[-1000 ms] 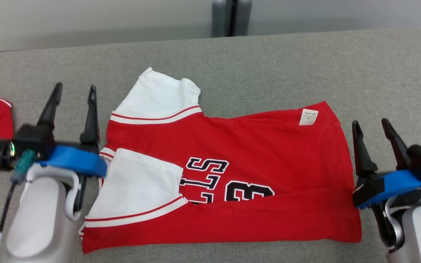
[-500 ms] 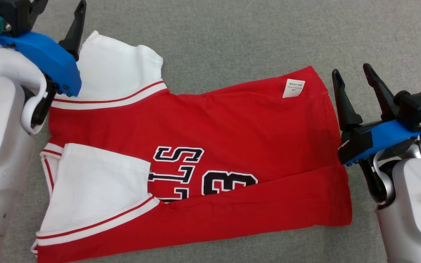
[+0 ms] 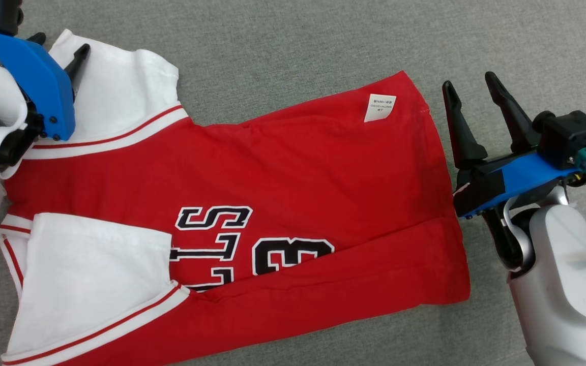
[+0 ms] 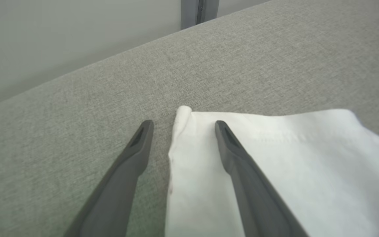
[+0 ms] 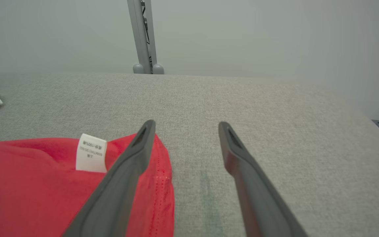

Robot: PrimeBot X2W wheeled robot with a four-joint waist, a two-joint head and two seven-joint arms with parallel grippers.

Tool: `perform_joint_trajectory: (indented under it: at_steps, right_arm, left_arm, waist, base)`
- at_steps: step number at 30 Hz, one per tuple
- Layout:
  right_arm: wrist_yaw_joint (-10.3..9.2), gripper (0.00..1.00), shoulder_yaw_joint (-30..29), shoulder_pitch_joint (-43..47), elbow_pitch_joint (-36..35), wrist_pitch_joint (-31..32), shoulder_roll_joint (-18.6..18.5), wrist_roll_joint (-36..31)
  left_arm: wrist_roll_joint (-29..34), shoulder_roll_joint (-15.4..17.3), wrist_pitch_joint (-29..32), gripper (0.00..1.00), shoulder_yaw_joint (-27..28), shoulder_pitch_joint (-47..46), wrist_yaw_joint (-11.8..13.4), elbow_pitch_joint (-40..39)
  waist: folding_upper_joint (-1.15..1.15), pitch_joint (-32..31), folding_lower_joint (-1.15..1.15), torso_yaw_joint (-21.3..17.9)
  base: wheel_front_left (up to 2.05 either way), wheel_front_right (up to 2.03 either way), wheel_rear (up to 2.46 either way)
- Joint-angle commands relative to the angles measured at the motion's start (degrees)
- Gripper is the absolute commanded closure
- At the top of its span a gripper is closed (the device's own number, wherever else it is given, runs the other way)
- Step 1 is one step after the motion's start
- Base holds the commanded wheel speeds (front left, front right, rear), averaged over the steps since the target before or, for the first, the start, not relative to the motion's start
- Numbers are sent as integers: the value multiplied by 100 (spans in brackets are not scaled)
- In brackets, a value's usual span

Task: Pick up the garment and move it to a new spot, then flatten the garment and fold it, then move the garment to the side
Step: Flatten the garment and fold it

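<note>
Garment [image 3: 298, 168], red-and-white jersey, lies spread on grey table [image 3: 293, 46]. Left gripper [image 3: 59, 44] spread wide, empty, straddling edge of far white sleeve [image 3: 120, 86]: one finger over cloth, other over table. Right gripper [image 3: 470, 84] also wide, empty, just beside hem [image 3: 438, 168] nr white label [image 3: 380, 108]. Grey post [image 5: 142, 36] stands beyond table's far edge.

Garment [image 3: 298, 168]: matt red knit cloth; sleeves [image 3: 115, 86] white cloth; label [image 3: 380, 108] at its 1 o'clock smooth, white.
Bench [image 3: 298, 46]: coarse grey woven fabric.
Right claw [image 3: 468, 80] fingers [image 3: 463, 132]: matt dark plastic; mount [image 3: 522, 173]: smooth blue plastic.
</note>
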Motion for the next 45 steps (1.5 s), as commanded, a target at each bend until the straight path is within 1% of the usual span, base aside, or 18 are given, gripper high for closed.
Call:
perform_joint_trajectory:
  at_steps: [1, 4, 7, 8, 9, 12, 21, 25, 31, 32, 33, 34, 37, 40, 41, 43, 44, 45]
  right_arm:
    - [3, 0, 28, -126, 18, -34, -6, 36]
    - [3, 0, 64, -154, 66, 20, 23, 187]
    - [3, 0, 147, -220, 93, 100, -70, 268]
    - [3, 0, 182, -235, 103, 143, -98, 281]
    - [3, 0, 229, -238, 113, 211, -125, 313]
    - [3, 0, 393, -249, 160, 504, -261, 392]
    - [3, 0, 721, -392, 298, 1624, -720, 635]
    - [3, 0, 672, -290, 308, 2029, -890, 655]
    - [3, 0, 617, -80, 321, 2674, -1005, 668]
    - [3, 37, 631, -40, 300, 2755, -1024, 684]
    - [3, 79, 603, -11, 271, 2803, -1029, 700]
    - [3, 100, 579, 2, 241, 2839, -1033, 716]
    - [2, 100, 462, -45, 137, 2700, -1058, 645]
    - [3, 100, 318, -106, 96, 2379, -982, 526]
    - [3, 100, 318, -106, 96, 2379, -982, 526]
    - [3, 100, 200, -110, 134, 2118, -936, 403]
    - [2, 100, 112, -45, 227, 1917, -883, 308]
    - [2, 100, 112, -45, 227, 1917, -883, 308]
  left_arm:
    - [-96, 31, 69, 0, -49, -149, -6, 42]
    - [-362, -3, 220, 0, -141, -163, -6, 137]
    - [-661, -65, 392, 0, -183, -139, -6, 240]
    - [-681, -62, 389, 75, -241, -166, -6, 242]
    - [-702, -65, 382, 100, -322, -182, -6, 236]
    - [-684, -36, 153, 100, -461, -271, -4, 222]
    - [-957, -246, -421, 100, -898, -379, -5, -7]
    - [-1044, -302, -651, 100, -1101, -480, -5, -128]
    - [-1183, -347, -925, 100, -1391, -598, -5, -225]
    - [-1213, -356, -963, 100, -1423, -610, -5, -228]
    - [-1236, -368, -1003, 100, -1460, -615, -5, -232]
    - [-1260, -375, -1046, 100, -1502, -623, -5, -231]
    - [-1309, -371, -1211, 100, -1604, -663, -5, -227]
    - [-1343, -349, -1478, 100, -1656, -621, -5, -203]
    - [-1343, -349, -1478, 100, -1656, -621, -5, -203]
    - [-1371, -346, -1705, 100, -1688, -537, -5, -216]
    - [-1405, -348, -1944, 100, -1698, -427, -5, -267]
    - [-1405, -348, -1944, 100, -1698, -427, -5, -267]
  waist:
    - [0, 18, -1, -19]
    - [0, 51, -1, -27]
    - [0, 68, -1, -27]
    - [0, 63, -1, -23]
    - [0, 50, -1, -16]
    - [0, -29, -1, 35]
    - [0, -252, -1, 407]
    - [0, -280, -1, 596]
    - [0, -282, -1, 775]
    - [0, -278, -1, 795]
    - [0, -272, -1, 817]
    - [0, -268, -1, 836]
    - [0, -283, -1, 894]
    - [0, -368, -1, 956]
    - [0, -368, -1, 956]
    - [0, -476, -1, 1011]
    - [0, -604, -1, 1072]
    - [0, -604, -1, 1072]
  base:
    - [0, 0, 0]
    - [0, 0, 0]
    - [0, 0, 0]
    - [0, 0, 0]
    - [0, 0, 0]
    - [0, 0, 0]
    - [0, 0, 0]
    - [0, 0, 0]
    - [0, 0, 0]
    - [0, 0, 0]
    - [0, 0, 0]
    - [0, 0, 0]
    - [0, 0, 0]
    - [0, 0, 0]
    - [0, 0, 0]
    - [0, 0, 0]
    - [0, 0, 0]
    - [0, 0, 0]
